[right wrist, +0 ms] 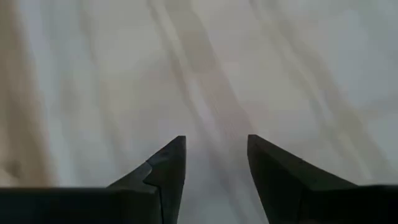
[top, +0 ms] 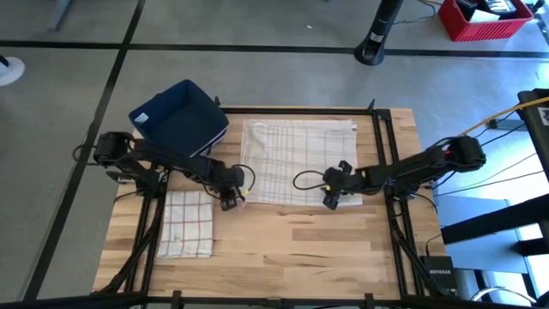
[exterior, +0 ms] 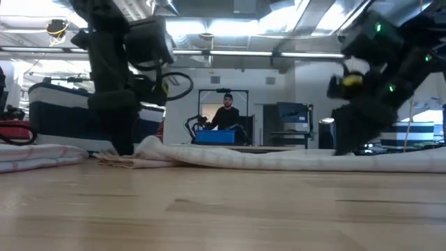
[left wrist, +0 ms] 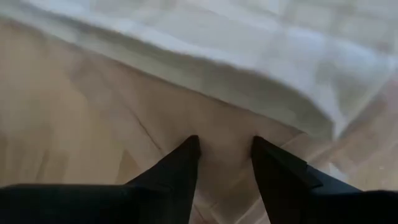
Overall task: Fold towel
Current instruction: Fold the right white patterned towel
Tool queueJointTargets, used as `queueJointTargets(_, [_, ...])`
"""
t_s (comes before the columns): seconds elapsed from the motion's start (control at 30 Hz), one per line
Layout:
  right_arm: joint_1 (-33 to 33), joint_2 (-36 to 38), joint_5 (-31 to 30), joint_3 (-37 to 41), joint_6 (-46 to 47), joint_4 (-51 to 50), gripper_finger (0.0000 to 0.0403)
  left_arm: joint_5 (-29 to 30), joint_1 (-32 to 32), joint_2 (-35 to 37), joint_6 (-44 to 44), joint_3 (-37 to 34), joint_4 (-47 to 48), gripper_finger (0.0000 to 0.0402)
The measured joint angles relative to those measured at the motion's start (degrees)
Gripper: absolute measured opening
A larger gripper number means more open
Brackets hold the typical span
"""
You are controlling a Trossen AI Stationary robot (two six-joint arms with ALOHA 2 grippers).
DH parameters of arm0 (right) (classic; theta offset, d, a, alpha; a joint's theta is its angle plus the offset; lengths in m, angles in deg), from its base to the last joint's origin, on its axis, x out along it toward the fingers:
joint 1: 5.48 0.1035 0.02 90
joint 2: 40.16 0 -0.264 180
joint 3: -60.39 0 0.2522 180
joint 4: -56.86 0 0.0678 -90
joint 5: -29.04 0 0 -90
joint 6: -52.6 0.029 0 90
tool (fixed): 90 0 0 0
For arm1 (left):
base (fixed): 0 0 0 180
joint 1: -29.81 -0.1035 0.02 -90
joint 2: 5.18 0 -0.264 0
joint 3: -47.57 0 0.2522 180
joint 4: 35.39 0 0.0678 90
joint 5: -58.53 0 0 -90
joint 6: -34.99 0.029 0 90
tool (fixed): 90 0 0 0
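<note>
L hand [top: 230,202] & R hand [top: 331,200] at towel [top: 296,159] front edge, both parted, gripping nothing.

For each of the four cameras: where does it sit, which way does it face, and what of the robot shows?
High view: above the table, straight down; both arms, left gripper, right gripper, spread towel, folded towel, blue bin.
Low view: at tabletop height, looking level into the room; both arms come down onto the spread towel; a person behind.
Left wrist view: on the left wrist; own open fingers over cloth at the towel's edge.
Right wrist view: on the right wrist; own open fingers over towel.
All four share the spread towel.
</note>
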Motion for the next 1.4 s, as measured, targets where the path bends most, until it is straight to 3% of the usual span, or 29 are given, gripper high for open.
queueJointTargets(0.2, [-0.1, -3.5, 0.9, -0.4, 2.9, -4.9, 0.0172, 0.4, 0.0, 0.3, -9.9, -1.9, 7.8, 0.0143])
queueJointTargets(0.43, [-0.1, -0.8, 4.8, -0.4, 4.6, -11.9, 0.0172, 1.0, 0.0, 0.4, -18.0, -1.9, 20.2, 0.0143])
queueJointTargets(0.67, [-0.1, 4.4, 7.0, -1.4, 4.3, -15.0, 0.0172, 0.3, 1.3, 2.3, -16.1, -1.0, 26.2, 0.0143])
queueJointTargets(0.87, [-0.1, 7.3, 6.3, -6.3, -0.2, -16.3, 0.0172, 3.0, 3.3, 9.1, -12.7, 7.3, 25.2, 0.0143])
queueJointTargets(1.07, [-0.1, 7.3, 1.2, -8.7, -3.2, -15.4, 0.0172, 7.8, 2.8, 12.7, -8.2, 9.6, 7.1, 0.0143])
queueJointTargets(1.27, [-0.2, 7.0, -11.1, -6.6, -3.3, -14.8, 0.0172, 7.8, -2.1, 7.7, -1.0, 7.3, -9.2, 0.0143])
queueJointTargets(1.4, [-0.2, 7.0, -13.1, -3.4, -3.3, -12.3, 0.0172, 7.8, -5.9, 0.6, 0.8, 6.2, -14.3, 0.0143])
